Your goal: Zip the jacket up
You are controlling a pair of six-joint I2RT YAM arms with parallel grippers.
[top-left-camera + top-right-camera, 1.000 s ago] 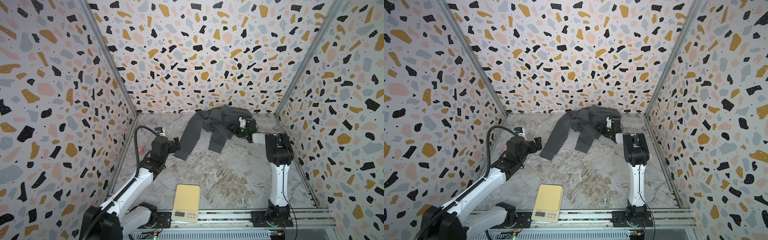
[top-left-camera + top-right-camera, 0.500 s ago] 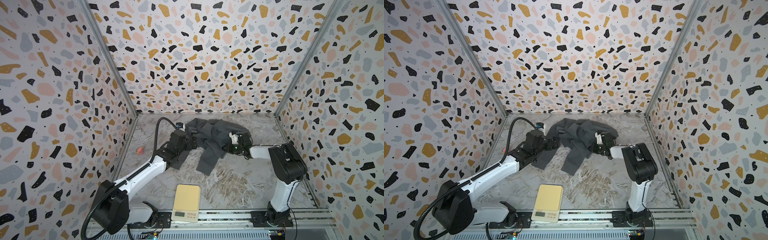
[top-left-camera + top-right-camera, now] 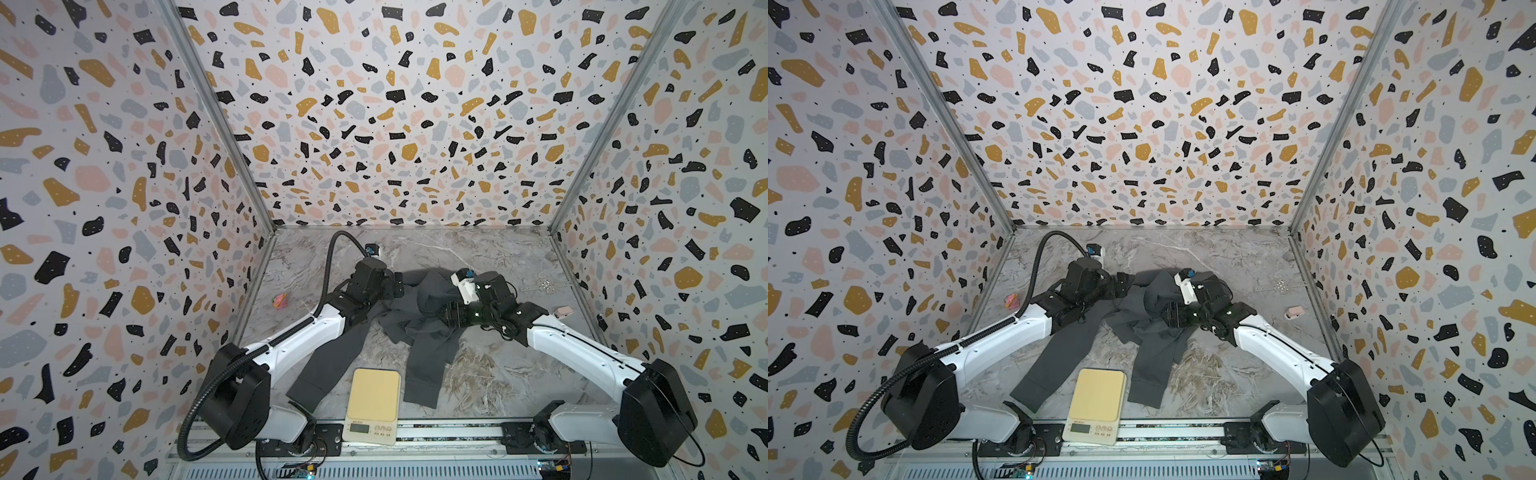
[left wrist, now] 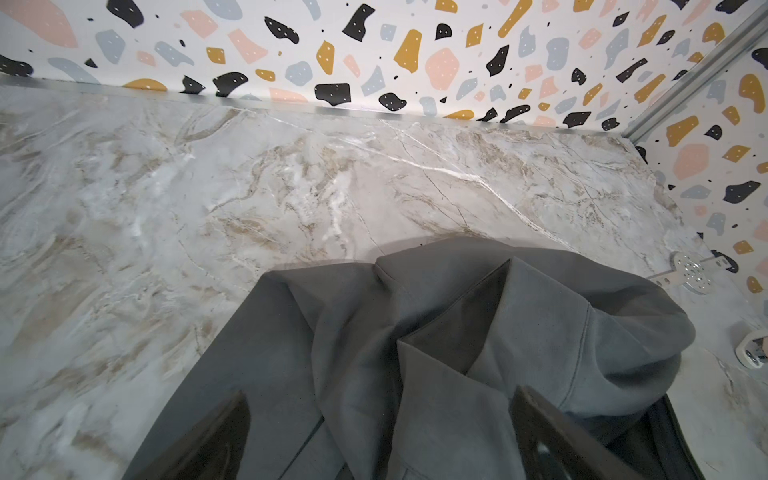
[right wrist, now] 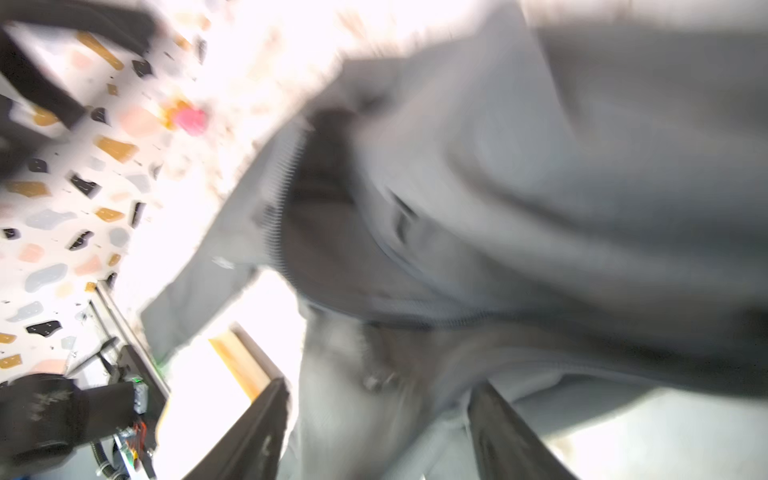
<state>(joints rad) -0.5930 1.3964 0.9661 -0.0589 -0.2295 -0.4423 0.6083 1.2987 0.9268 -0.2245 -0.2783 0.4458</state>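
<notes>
Marble tabletop [image 3: 478, 257], crumpled jacket [image 3: 428, 332], yellow scale [image 3: 374, 395]

Jacket [image 3: 419, 340]: plain charcoal grey, darker inside.
Table [image 3: 478, 257]: grey marble, beige and white veining.
Walls [image 3: 395, 104]: white terrazzo with black, mustard, pink and blue-grey flecks.
Scale [image 3: 375, 390]: cream top, white base.
Small object [image 3: 279, 300]: pink, possibly some yellow.

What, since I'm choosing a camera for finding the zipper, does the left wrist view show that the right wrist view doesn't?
Left wrist only: crisp fabric folds and a round perforated metal piece. Right wrist only, blurred: a run of zipper teeth, a pink object, the yellow scale. Both: the jacket, under the open left hand and the open right hand respectively.
</notes>
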